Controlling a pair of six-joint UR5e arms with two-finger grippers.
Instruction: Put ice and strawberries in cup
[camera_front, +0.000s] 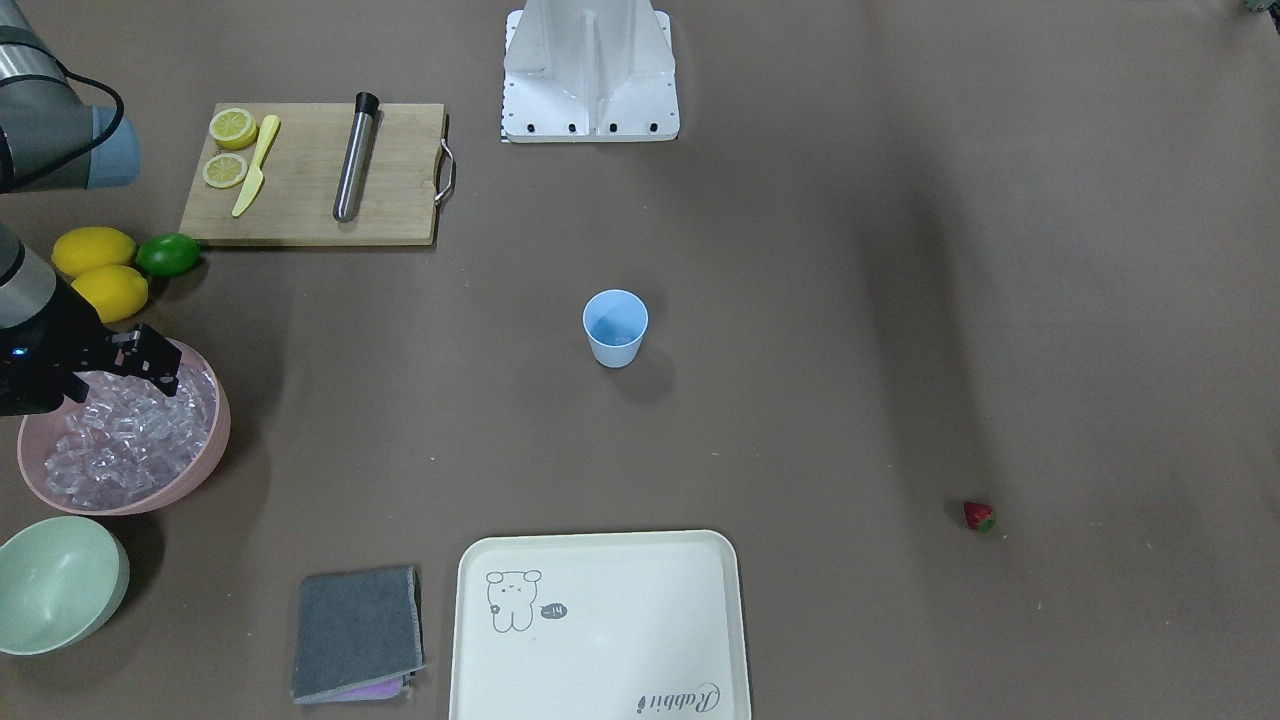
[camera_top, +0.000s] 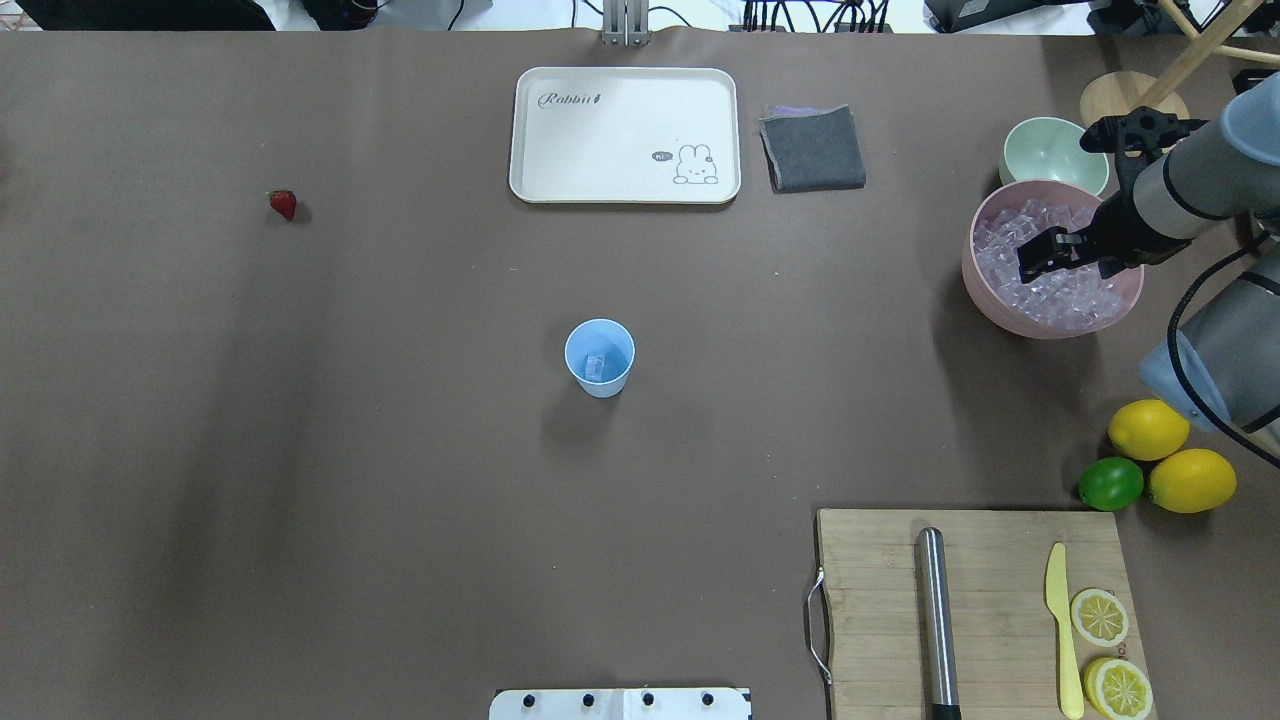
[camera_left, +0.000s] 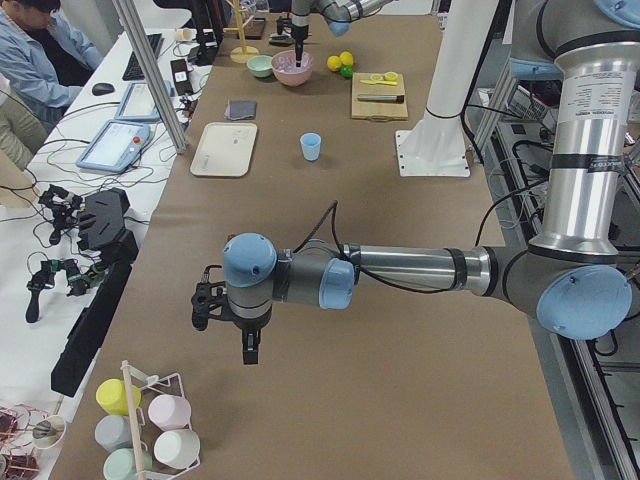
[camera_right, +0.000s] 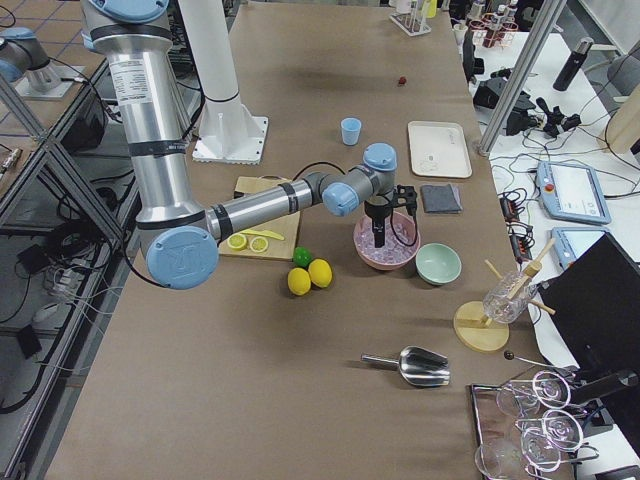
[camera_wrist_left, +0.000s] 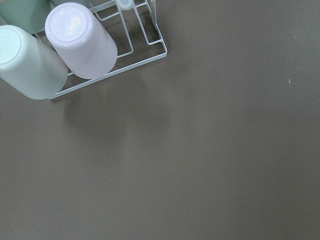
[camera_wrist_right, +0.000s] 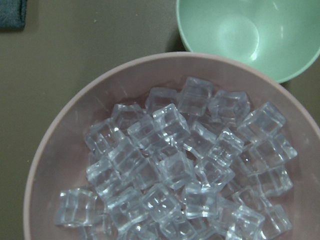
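I'm hanging my right jaws just above the ice (camera_wrist_right: 165, 165), which is heaped in the pink bowl (camera_top: 985, 290), way off to the right of the cup (camera_top: 600, 388) and a touch farther from me. From what I'm seeing in the overhead and front views, they're parted with nothing between them. My left jaws are sitting far off past the cup's left side, over bare desk (camera_wrist_left: 225, 150) near a lilac tumbler (camera_wrist_left: 80, 42) on a rack. They only show from the side, so I can't tell if they're spread or pinched.

The cup is standing upright, and I'm making out one clear cube (camera_top: 594, 367) lying in its bottom. The strawberry (camera_top: 283, 204) is lying alone well to the cup's left, farther from me.

Handling-wise, I'm guessing these cubes are hard, light and slick as glass. So I'm aiming for one sitting proud on top of the heap and pinching it across two flat opposite faces. Go corner to corner and it's probably squirting out. The berry is looking tiny and likely soft, so I'm planning a gentle squeeze round its red body, not the leafy cap. The cup looks light and tippy, so I'm dropping things in from above without touching its rim.
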